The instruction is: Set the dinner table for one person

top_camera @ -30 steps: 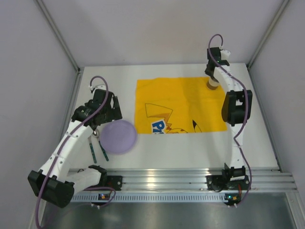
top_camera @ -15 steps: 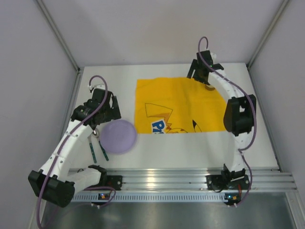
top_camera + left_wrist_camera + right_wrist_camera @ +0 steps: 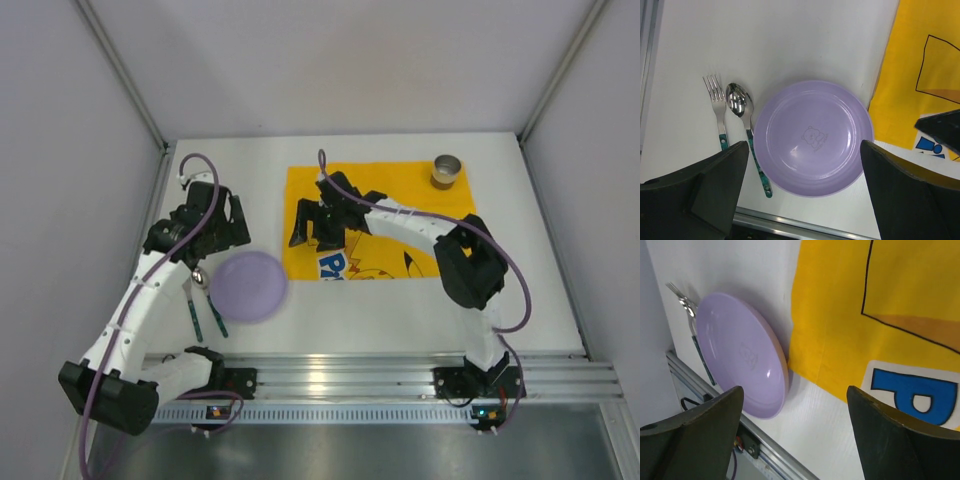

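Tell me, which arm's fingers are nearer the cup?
Right. The right fingers hang over the cloth's left edge, the cup at its far right corner; the left fingers sit farther left, off it.

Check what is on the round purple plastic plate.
Nothing lies on the round purple plastic plate: only a faint bear emblem at its centre. Whatever is beneath it is covered.

Left arm (image 3: 140, 300) and right arm (image 3: 415, 222): white links, black joints, purple cables (image 3: 196, 156) (black gripper fingers (image 3: 715, 190)).
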`<action>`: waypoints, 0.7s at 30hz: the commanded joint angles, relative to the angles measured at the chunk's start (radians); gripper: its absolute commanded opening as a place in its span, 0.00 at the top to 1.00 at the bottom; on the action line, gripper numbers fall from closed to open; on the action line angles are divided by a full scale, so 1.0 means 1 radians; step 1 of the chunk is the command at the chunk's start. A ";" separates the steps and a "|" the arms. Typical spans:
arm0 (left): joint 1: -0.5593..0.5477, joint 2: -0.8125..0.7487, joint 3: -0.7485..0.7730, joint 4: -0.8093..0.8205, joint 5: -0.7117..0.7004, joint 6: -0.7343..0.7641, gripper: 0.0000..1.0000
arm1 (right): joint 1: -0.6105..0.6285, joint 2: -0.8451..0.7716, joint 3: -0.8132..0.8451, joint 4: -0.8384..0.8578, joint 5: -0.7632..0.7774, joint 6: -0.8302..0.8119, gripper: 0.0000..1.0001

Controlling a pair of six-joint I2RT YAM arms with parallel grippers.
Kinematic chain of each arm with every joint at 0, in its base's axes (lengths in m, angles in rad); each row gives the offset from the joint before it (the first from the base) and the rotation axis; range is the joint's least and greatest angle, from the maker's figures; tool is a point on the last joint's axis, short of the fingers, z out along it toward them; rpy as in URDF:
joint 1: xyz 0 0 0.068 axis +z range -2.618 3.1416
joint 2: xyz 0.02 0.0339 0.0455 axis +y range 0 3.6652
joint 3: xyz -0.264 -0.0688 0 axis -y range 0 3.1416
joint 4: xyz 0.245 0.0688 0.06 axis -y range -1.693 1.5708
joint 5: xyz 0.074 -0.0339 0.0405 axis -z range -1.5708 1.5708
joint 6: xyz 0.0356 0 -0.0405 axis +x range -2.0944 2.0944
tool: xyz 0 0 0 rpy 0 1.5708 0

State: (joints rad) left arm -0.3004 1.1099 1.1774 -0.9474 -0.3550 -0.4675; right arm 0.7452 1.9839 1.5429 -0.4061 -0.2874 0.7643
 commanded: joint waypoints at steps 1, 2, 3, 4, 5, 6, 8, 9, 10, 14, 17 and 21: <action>0.007 -0.027 0.044 -0.011 0.002 0.015 0.02 | 0.039 0.033 0.028 0.030 -0.099 0.047 0.17; 0.007 -0.033 0.045 -0.016 0.002 0.016 0.01 | 0.048 0.039 0.046 0.030 -0.107 0.043 0.17; 0.007 -0.035 0.044 -0.024 0.001 0.017 0.01 | 0.057 0.046 0.054 0.030 -0.116 0.041 0.17; 0.007 -0.041 0.042 -0.025 -0.002 0.017 0.01 | 0.075 0.055 0.060 0.030 -0.121 0.044 0.17; 0.007 -0.047 0.041 -0.028 -0.004 0.017 0.01 | 0.085 0.058 0.069 0.030 -0.124 0.043 0.17; 0.007 -0.050 0.039 -0.036 -0.007 0.017 0.01 | 0.100 0.062 0.072 0.030 -0.130 0.049 0.18; 0.007 -0.061 0.037 -0.039 -0.012 0.017 0.01 | 0.112 0.076 0.077 0.027 -0.136 0.056 0.20; 0.007 -0.064 0.037 -0.045 -0.015 0.018 0.01 | 0.121 0.081 0.077 0.027 -0.139 0.062 0.21; 0.007 -0.065 0.037 -0.048 -0.016 0.018 0.01 | 0.125 0.093 0.082 0.027 -0.144 0.067 0.22; 0.007 -0.082 0.039 -0.060 -0.033 0.023 0.01 | 0.140 0.125 0.112 0.015 -0.159 0.067 0.28; 0.009 -0.094 0.037 -0.070 -0.041 0.021 0.01 | 0.155 0.157 0.152 -0.031 -0.151 0.053 0.29; 0.009 -0.111 0.028 -0.071 -0.045 0.015 0.02 | 0.161 0.177 0.195 -0.118 -0.093 0.024 0.30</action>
State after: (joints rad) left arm -0.2962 1.0290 1.1820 -0.9997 -0.3763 -0.4606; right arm 0.8867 2.1498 1.6680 -0.4442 -0.4149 0.8097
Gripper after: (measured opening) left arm 0.985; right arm 0.709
